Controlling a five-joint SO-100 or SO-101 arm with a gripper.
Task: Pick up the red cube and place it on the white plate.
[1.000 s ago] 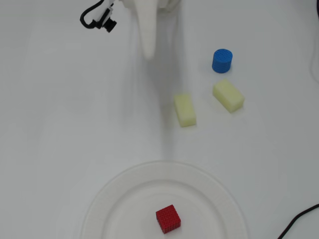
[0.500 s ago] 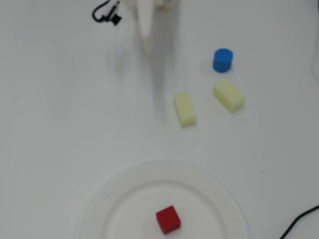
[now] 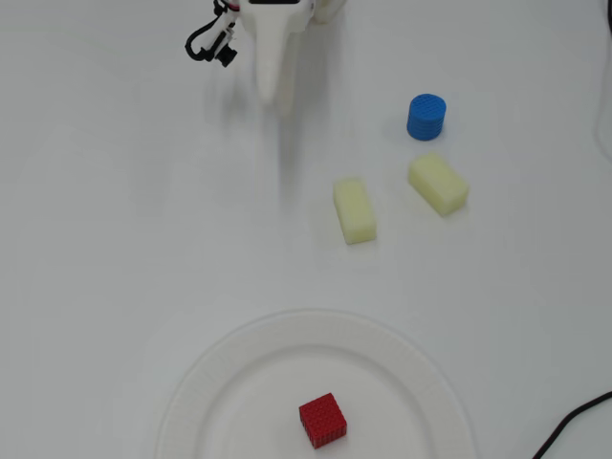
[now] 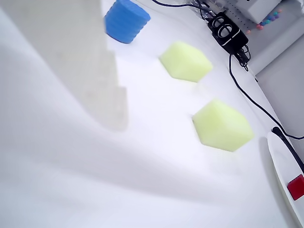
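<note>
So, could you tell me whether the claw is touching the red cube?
Apart. The overhead view shows the red cube resting on the white plate at the bottom, while the claw is far away near the top edge.

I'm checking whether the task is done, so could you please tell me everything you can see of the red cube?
The red cube is small and dark red, with a finely ridged, grid-like surface. It sits flat, turned slightly askew, inside the white plate, near the bottom edge of the overhead view. Only the plate touches it. The wrist view catches it at the far right edge. The gripper is far off.
</note>
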